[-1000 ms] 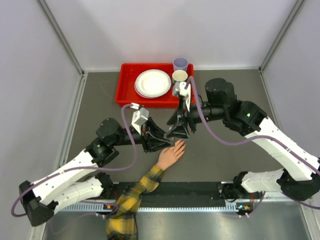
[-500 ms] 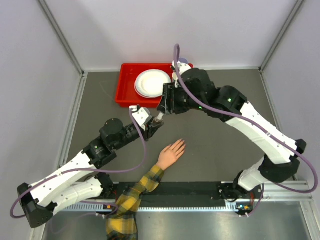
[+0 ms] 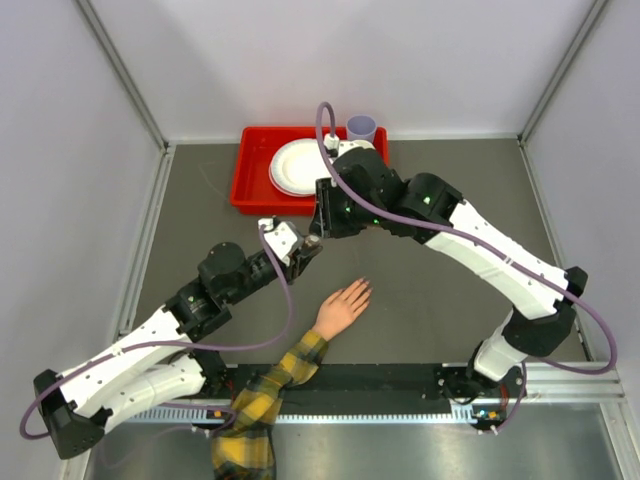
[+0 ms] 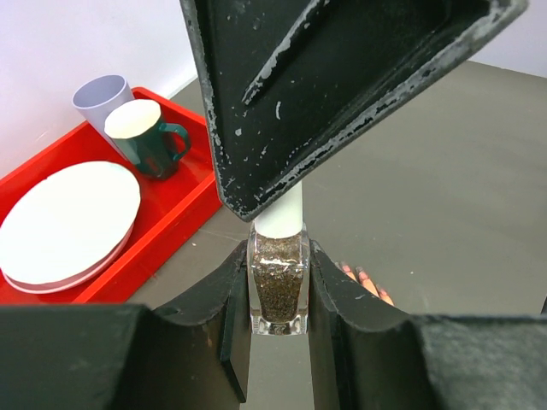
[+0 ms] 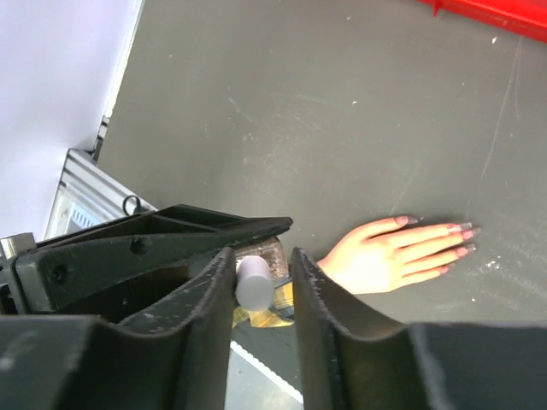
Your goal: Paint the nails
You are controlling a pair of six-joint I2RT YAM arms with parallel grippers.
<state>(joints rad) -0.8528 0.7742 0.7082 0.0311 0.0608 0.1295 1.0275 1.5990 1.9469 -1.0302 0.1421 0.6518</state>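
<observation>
Tabletop (image 3: 440,300) open around mannequin hand (image 3: 342,308); left jaws tight on bottle (image 4: 278,286), right jaws seemingly on cap (image 5: 252,284).

A red tray (image 3: 250,182) sits far on the grey surface (image 3: 420,300), holding white plates (image 3: 297,165) and a green mug (image 4: 147,143), with a lavender cup (image 3: 361,128) just beyond the mug.

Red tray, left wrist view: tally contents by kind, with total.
White round plate stack: 1 (plate count unclear)
Dark green handled mug: 1
Pale lavender cup: 1
Total: 3 in the red plastic tray
</observation>
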